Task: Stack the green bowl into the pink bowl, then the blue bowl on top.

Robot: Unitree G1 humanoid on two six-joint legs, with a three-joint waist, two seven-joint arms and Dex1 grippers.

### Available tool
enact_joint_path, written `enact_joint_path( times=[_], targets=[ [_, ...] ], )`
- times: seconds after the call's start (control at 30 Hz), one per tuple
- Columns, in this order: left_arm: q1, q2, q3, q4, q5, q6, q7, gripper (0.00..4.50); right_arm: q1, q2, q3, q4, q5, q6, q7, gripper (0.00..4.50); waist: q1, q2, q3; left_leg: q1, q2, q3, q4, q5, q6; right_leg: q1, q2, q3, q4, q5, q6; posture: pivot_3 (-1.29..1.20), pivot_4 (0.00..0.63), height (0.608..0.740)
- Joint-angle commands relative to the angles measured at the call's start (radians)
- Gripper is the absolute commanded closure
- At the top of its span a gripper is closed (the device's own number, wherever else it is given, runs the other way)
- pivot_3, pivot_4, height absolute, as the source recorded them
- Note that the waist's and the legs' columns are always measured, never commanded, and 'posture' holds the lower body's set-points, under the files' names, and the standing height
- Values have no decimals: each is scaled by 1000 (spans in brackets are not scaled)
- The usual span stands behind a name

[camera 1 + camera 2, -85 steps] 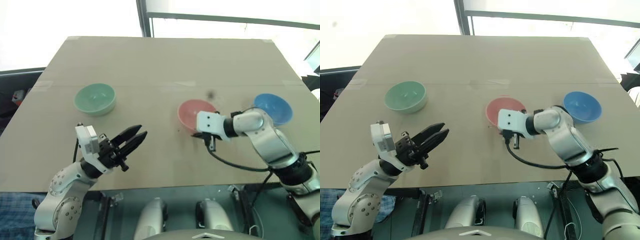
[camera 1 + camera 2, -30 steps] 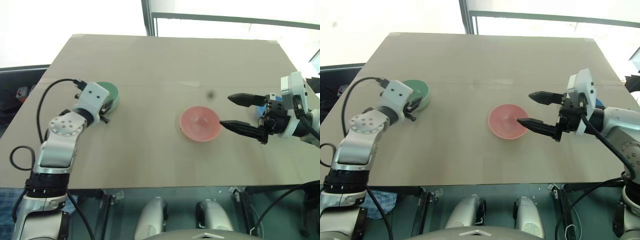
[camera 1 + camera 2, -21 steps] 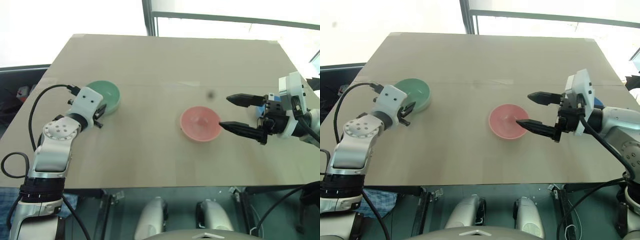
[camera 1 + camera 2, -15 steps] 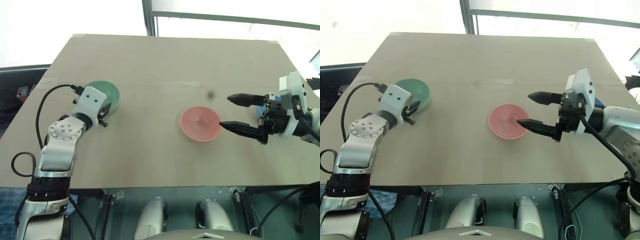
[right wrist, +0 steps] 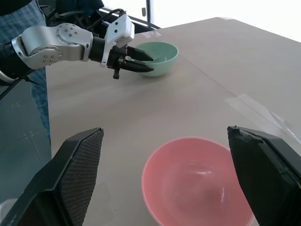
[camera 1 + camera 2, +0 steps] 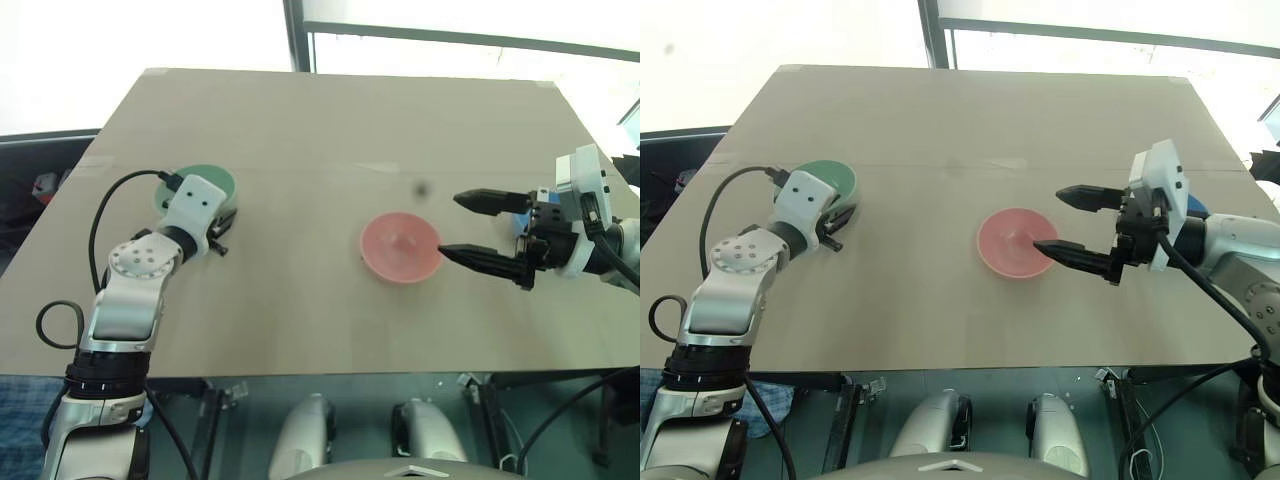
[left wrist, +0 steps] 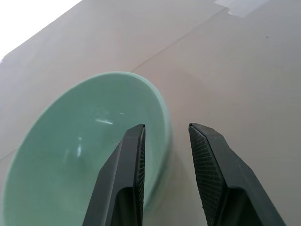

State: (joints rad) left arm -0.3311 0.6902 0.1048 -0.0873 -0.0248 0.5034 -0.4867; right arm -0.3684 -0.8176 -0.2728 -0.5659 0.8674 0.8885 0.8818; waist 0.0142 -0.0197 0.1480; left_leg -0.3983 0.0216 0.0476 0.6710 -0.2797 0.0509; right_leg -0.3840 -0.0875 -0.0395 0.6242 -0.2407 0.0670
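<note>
First step: left tool, part-open, straddles the green bowl rim (seemingly not yet clamped); next, close, carry to the pink bowl; right tool gapes wide, empty

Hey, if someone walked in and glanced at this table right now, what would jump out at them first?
Probably the left gripper straddling the green bowl's rim at the table's left side. Next, the pink bowl sitting mid-table, with the right gripper spread wide open beside it.

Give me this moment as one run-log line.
left gripper: fingers straddle green bowl rim | right gripper: open beside pink bowl | stack: none
</note>
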Motion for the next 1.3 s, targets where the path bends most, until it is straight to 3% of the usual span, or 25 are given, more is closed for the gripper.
enact_joint_path(
  times=[0.03,0.27,0.37,0.43,0.47,0.73,0.9,1.13,1.3],
  targets=[
    [6,2,11,-4,0,-13,0,2937,2,-16,-8,-14,8,-27,-9,57,0,0,0,0,0,0,0,0,0,0,0,0,0,0,0,0,150,740],
    [10,-4,17,-1,-1,-26,3,2937,7,-25,-5,-9,3,-34,-12,57,0,0,0,0,0,0,0,0,0,0,0,0,0,0,0,0,150,740],
    [8,-6,23,1,1,-33,10,3567,5,-25,-2,-5,4,-38,-14,0,0,0,0,0,0,0,0,0,0,0,0,0,0,0,0,0,150,740],
    [9,-7,23,1,-4,-29,4,4404,4,-27,1,-1,4,-44,-13,0,0,0,0,0,0,0,0,0,0,0,0,0,0,0,0,0,150,740],
    [11,-7,25,0,-6,-28,3,4480,3,-27,1,0,6,-45,-14,0,0,0,0,0,0,0,0,0,0,0,0,0,0,0,0,0,150,740],
    [6,-10,26,-1,-13,-33,-1,4480,2,-30,7,5,10,-54,-17,0,1,0,0,0,0,0,1,0,0,0,0,0,0,0,0,0,150,740],
    [-78,-92,-3,-27,-124,-107,-92,4480,3,-30,15,10,4,-61,-18,0,8,-1,0,-1,0,-1,2,0,0,0,-1,-1,0,0,0,0,150,740],
    [-251,-133,-191,-214,-245,-118,-339,4480,11,-38,5,-2,13,-62,-23,0,1,0,0,-1,-1,0,3,0,1,1,0,0,1,0,0,0,150,740],
    [-378,-105,-389,-146,-190,-205,-562,4480,0,-30,11,-4,17,-69,-31,0,0,0,0,0,-1,1,3,0,1,1,2,1,0,0,0,0,150,740]
  ],
)
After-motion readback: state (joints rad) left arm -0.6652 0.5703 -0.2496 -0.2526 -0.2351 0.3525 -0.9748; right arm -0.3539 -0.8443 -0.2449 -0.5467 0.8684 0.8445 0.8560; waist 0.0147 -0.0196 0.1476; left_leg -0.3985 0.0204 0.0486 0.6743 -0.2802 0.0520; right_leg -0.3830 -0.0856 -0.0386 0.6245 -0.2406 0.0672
